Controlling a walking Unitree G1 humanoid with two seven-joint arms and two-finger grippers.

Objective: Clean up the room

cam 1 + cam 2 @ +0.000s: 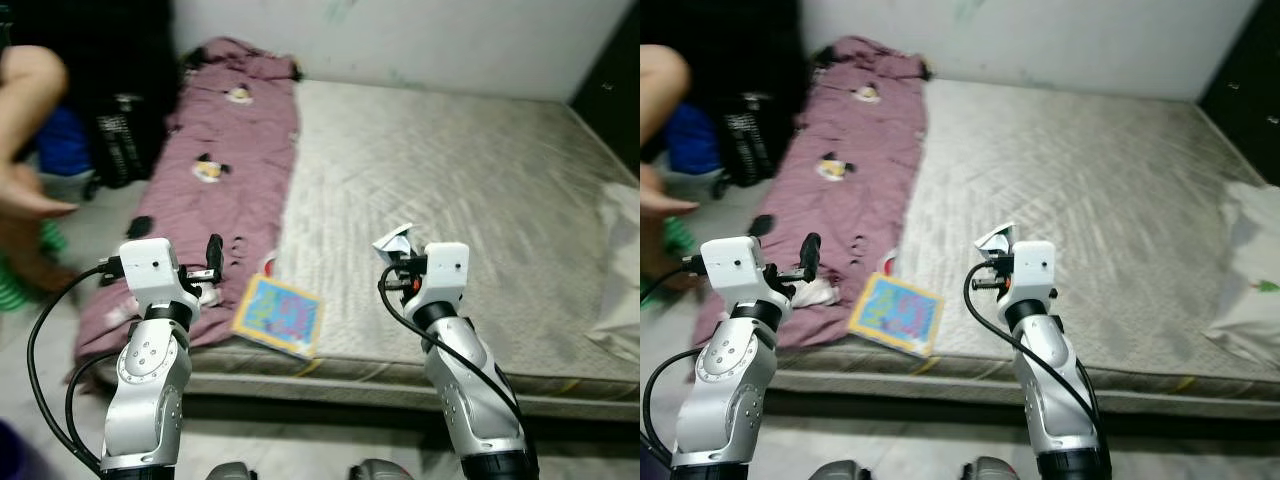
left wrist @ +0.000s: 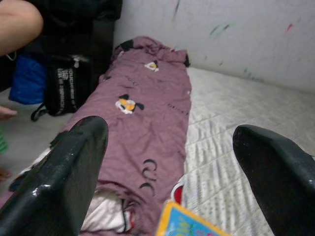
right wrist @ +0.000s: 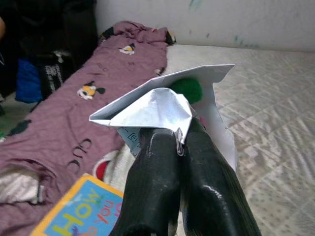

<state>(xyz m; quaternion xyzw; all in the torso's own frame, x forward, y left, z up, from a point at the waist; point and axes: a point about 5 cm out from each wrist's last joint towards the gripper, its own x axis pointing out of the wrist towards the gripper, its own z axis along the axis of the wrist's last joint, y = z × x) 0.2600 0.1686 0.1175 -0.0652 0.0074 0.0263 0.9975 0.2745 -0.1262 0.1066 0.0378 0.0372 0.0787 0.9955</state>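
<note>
Sitting at the far left, a person's leg (image 1: 25, 110) is cut off by the frame, beside a dark bag (image 1: 122, 140). Nearer the mattress (image 1: 480, 200), the left gripper (image 2: 167, 172) hangs wide open above the purple blanket (image 1: 235, 170). The book (image 1: 278, 316) overhangs the mattress's front edge; stiff, best pinched there. The right gripper (image 3: 177, 147) pinches light, crushable folded paper (image 3: 162, 101); its markings are unreadable.
</note>
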